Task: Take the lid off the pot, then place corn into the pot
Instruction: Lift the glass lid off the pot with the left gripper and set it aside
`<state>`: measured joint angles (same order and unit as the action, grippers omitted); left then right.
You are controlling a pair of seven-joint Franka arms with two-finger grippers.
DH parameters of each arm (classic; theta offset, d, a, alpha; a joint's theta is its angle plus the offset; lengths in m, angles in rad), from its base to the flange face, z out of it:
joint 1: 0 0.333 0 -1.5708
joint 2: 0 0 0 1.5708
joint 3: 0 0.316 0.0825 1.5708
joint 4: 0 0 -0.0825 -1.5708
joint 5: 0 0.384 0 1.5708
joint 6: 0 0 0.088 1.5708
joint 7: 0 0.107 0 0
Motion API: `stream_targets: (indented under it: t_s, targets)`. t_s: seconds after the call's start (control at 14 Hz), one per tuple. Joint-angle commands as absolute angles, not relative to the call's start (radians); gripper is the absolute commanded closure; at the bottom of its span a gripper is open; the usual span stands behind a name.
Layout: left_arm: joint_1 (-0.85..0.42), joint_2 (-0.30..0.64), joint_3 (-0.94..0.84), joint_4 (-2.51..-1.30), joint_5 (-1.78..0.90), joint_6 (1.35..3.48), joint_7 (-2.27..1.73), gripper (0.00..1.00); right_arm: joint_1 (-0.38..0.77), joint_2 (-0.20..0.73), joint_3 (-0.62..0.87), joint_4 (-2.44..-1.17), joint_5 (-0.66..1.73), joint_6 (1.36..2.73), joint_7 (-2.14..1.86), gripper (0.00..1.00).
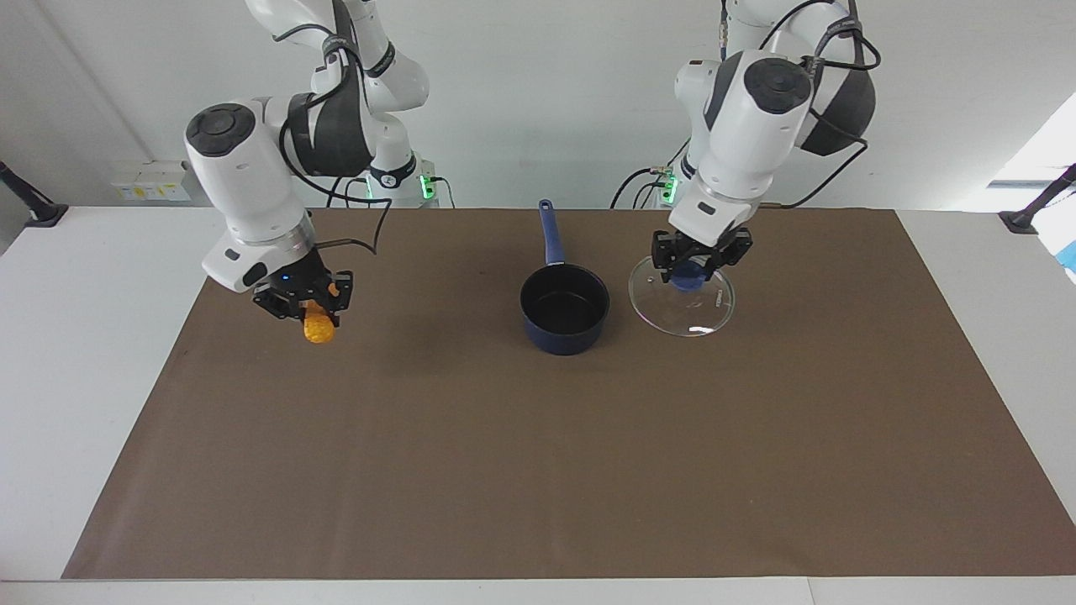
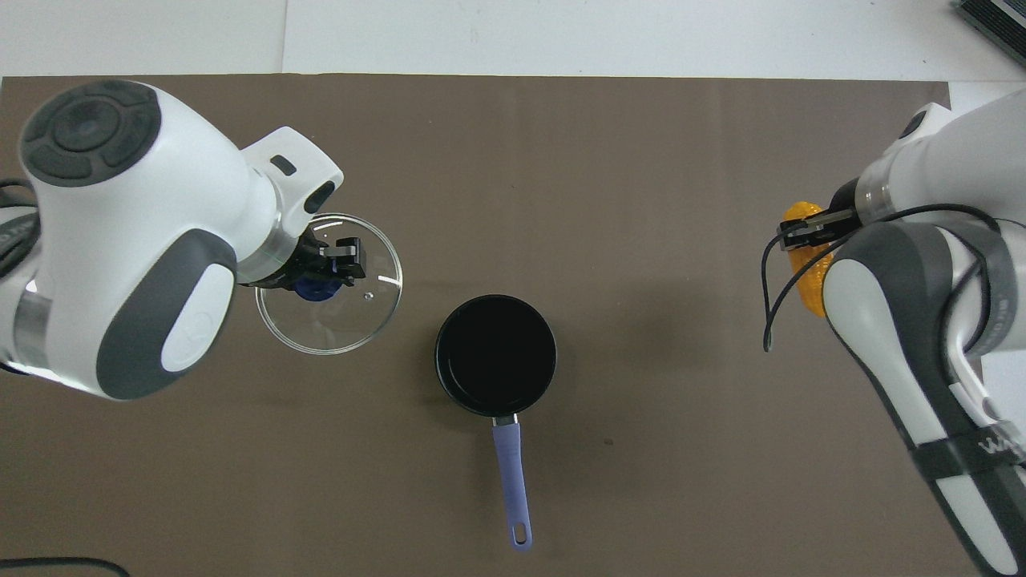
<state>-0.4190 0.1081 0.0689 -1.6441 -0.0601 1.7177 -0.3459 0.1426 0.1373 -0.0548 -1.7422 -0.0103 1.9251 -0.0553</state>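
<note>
Now the left gripper [image 1: 700, 262] is gripping the lid [image 1: 683, 296] by its knob beside the open pot [image 1: 564, 307], while the right gripper [image 1: 308, 304] is clamping the corn [image 1: 319, 326] over the brown mat [image 1: 538, 454].

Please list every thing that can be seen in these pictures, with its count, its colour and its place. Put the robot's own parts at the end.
pot: one, dark navy blue with a black inside, uncovered, at the middle of the mat, its long handle toward the robots.
lid: one, clear glass with a metal rim and a blue knob, beside the pot toward the left arm's end.
corn: one, yellow-orange, toward the right arm's end, in the right gripper.
mat: one, brown, covering most of the table.
table: one, white.
left gripper: one, black on a white arm, at the lid's knob.
right gripper: one, black on a white arm, shut on the corn.
</note>
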Motion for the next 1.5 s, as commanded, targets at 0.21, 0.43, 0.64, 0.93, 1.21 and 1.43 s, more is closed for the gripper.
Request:
stream_targets:
  t_s: [0.21, 0.43, 0.64, 0.93, 1.21, 1.43]
  targets:
    - [-0.253, 0.072, 0.06, -1.669, -0.077, 1.677, -0.164, 1.0, 0.313, 0.112, -0.049, -1.744, -0.02, 1.913, 0.239, 1.0]
    - [-0.167, 0.052, 0.063, -1.719, -0.077, 1.692, -0.088, 1.0, 0.417, 0.12, -0.046, -1.744, -0.02, 1.921, 0.398, 1.0]
    - [-0.079, 0.046, 0.066, -1.811, -0.077, 1.768, 0.0, 1.0, 0.524, 0.132, -0.046, -1.743, -0.021, 1.93, 0.503, 1.0]
    - [0.034, 0.051, 0.063, -1.926, -0.077, 1.915, 0.121, 1.0, 0.621, 0.191, -0.041, -1.715, -0.018, 1.967, 0.596, 1.0]
    - [0.077, 0.075, 0.063, -2.029, -0.077, 2.091, 0.144, 1.0, 0.658, 0.276, -0.04, -1.618, -0.005, 1.965, 0.646, 1.0]
    - [0.078, 0.077, 0.063, -2.086, -0.077, 2.158, 0.143, 1.0, 0.692, 0.307, -0.04, -1.635, -0.003, 1.973, 0.647, 1.0]
